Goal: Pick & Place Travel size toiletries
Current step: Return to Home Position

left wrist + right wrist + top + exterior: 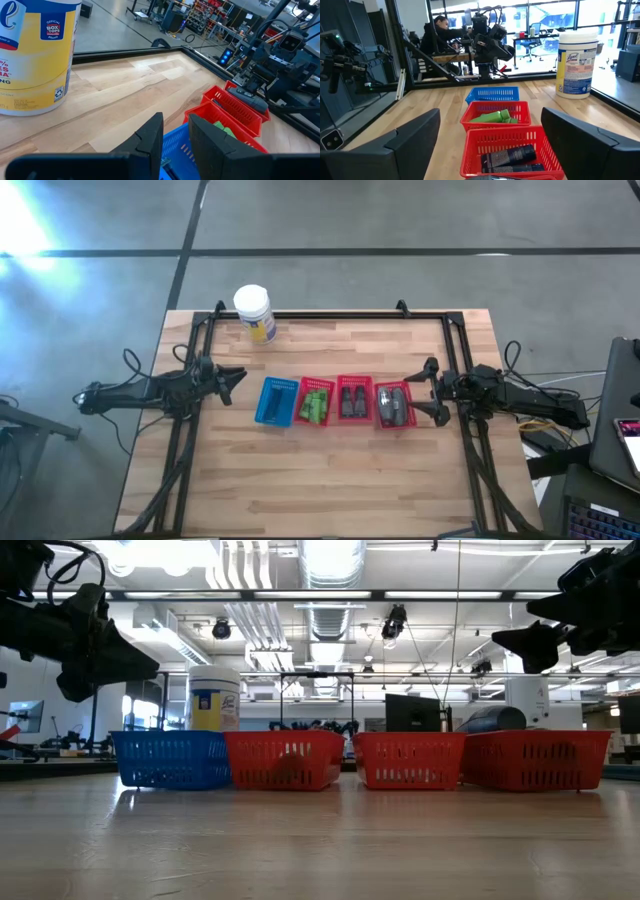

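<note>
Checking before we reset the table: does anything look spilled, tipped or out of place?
Nearly nothing. The blue ribbed plastic basket and three red ribbed baskets stand upright in one row, nothing spilled on the wooden table. Only a grey tube rides above the rim of the red basket nearest the right claw.

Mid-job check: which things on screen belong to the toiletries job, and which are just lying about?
Job: green bottles, dark tubes, grey tubes, each kind in its own red basket; blue basket.

Lying about: white jar at the table's back edge; a person beyond the table.
</note>
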Available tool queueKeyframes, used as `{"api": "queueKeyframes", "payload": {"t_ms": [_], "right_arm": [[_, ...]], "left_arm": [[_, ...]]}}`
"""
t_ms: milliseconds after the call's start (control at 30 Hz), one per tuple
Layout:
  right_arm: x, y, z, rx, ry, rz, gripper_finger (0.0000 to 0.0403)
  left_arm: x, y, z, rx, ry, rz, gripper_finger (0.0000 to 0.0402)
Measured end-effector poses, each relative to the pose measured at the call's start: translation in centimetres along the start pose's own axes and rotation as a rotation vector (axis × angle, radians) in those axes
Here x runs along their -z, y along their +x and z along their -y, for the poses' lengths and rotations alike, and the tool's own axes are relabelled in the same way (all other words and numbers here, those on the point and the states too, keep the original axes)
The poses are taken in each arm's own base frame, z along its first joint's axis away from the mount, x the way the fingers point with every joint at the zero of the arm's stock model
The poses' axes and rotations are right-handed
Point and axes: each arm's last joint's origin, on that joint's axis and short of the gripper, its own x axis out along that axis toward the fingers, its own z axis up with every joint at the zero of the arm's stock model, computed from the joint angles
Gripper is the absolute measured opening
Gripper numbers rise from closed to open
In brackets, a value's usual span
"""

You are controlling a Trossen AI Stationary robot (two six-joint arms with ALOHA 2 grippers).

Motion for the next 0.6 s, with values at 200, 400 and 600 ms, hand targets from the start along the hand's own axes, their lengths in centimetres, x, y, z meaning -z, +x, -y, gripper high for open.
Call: {"api": "queueKeyframes", "payload": {"t_ms": [200, 400, 600], "right_arm": [[0.00, 0.00, 0.00, 0.000, 0.000, 0.000, 0.0322], [0.00, 0.00, 0.00, 0.000, 0.000, 0.000, 0.0304], [0.00, 0.00, 0.00, 0.000, 0.000, 0.000, 0.0286]], "left_arm": [[0.00, 0.00, 0.00, 0.000, 0.000, 0.000, 0.0097], [0.00, 0.00, 0.00, 0.000, 0.000, 0.000, 0.0097], [0.00, 0.00, 0.00, 0.000, 0.000, 0.000, 0.0097]]}}
